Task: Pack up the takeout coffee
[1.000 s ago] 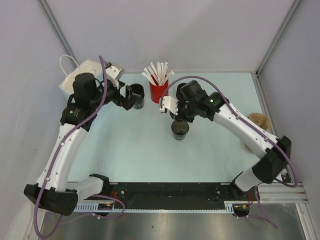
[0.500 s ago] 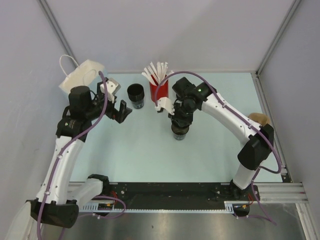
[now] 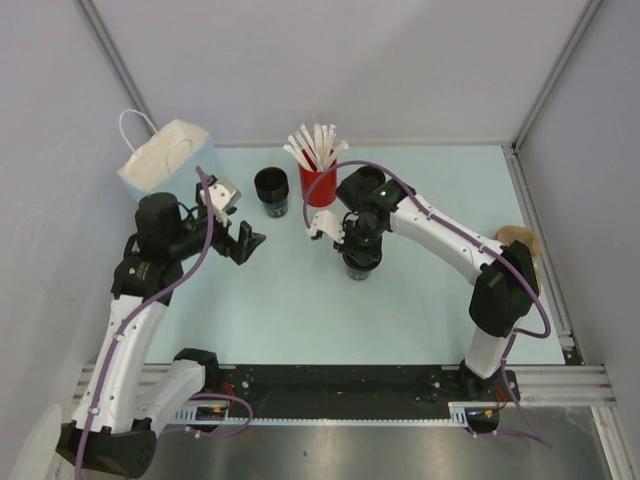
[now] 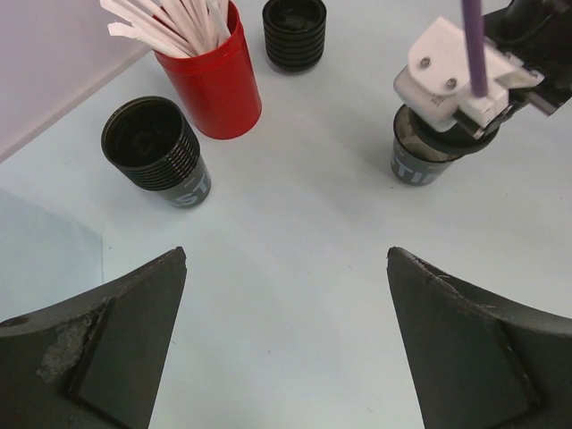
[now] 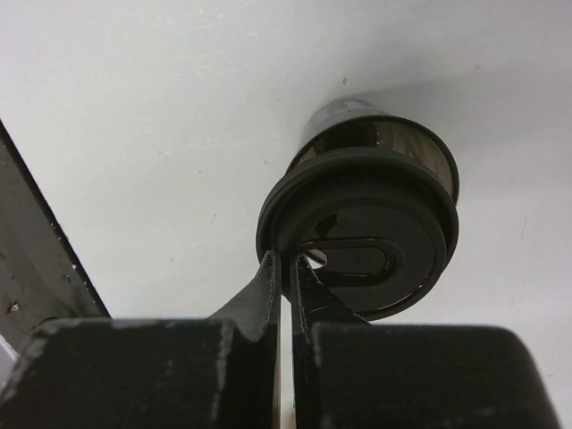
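My right claw [image 5: 284,268] is clenched thin on the rim of the lid [image 5: 366,223], which lies over the coffee [image 4: 416,166] at mid-table. My left claw [image 4: 286,261], released, has backed off the spare cup [image 3: 270,190], so I judge capping comes first. The bag [image 3: 165,155] waits far left. Whether the lid is seated I cannot tell; from above my wrist covers it.

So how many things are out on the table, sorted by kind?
Black cups: 2
Stack of black lids: 1
Black lid: 1
Red cup of white sticks: 1
White paper bag: 1
Tan thing at the right edge: 1
Total: 7
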Controlling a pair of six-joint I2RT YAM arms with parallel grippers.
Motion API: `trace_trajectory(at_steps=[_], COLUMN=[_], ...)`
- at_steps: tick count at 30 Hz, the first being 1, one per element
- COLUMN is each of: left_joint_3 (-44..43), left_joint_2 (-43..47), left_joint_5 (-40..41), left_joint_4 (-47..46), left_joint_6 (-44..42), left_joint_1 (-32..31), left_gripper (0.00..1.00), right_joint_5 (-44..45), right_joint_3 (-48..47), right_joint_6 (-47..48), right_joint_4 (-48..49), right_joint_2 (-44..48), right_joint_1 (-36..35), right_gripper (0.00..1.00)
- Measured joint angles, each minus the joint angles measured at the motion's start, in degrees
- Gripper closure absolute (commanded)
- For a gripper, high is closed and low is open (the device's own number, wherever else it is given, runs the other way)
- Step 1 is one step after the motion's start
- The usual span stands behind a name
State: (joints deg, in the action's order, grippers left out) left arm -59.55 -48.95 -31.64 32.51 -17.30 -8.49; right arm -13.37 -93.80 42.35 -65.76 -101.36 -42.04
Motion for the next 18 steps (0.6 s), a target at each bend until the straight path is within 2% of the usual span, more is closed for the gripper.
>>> trace_trajectory(at_steps=[18], left_joint_3=[4.74], left_joint_2=[-0.26], left_joint_5=[-3.26], left_joint_4=[-1.79], left_joint_6=[-1.18], left_joint_1=[0.00], left_gripper=[0.01], right_joint_5=[5.44], right_joint_3=[2.34], right_joint_6=[-0.57], right_joint_4=[5.01], right_joint_2=[-2.45], right_joint_1=[-3.26], right_gripper=[1.00])
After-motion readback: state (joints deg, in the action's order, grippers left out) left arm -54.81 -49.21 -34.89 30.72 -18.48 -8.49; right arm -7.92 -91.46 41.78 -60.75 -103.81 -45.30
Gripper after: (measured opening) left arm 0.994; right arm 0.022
